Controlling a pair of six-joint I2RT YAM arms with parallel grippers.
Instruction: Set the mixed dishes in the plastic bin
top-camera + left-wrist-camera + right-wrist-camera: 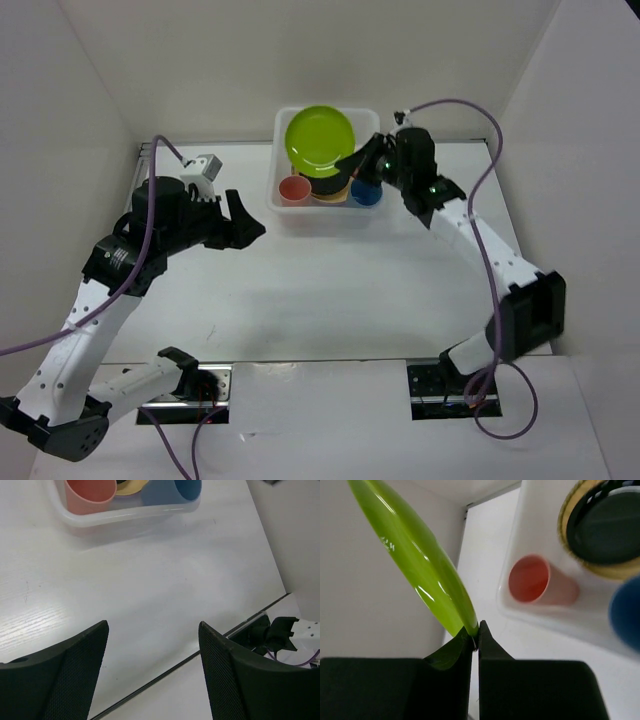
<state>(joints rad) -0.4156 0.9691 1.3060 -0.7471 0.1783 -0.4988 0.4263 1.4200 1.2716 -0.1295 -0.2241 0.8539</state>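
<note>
Your right gripper [476, 639] pinches the lime green plate [319, 139] by its rim above the plastic bin [330, 212]; your left gripper [152, 630] hangs open beside the bin's left side.

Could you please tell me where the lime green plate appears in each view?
Top external: lime green plate upper centre, over the plastic bin, in the right gripper.
Left wrist: not in view.
Right wrist: slanting from upper left down to the fingers.
Shared landmark: red cup in the bin, all views.
</note>
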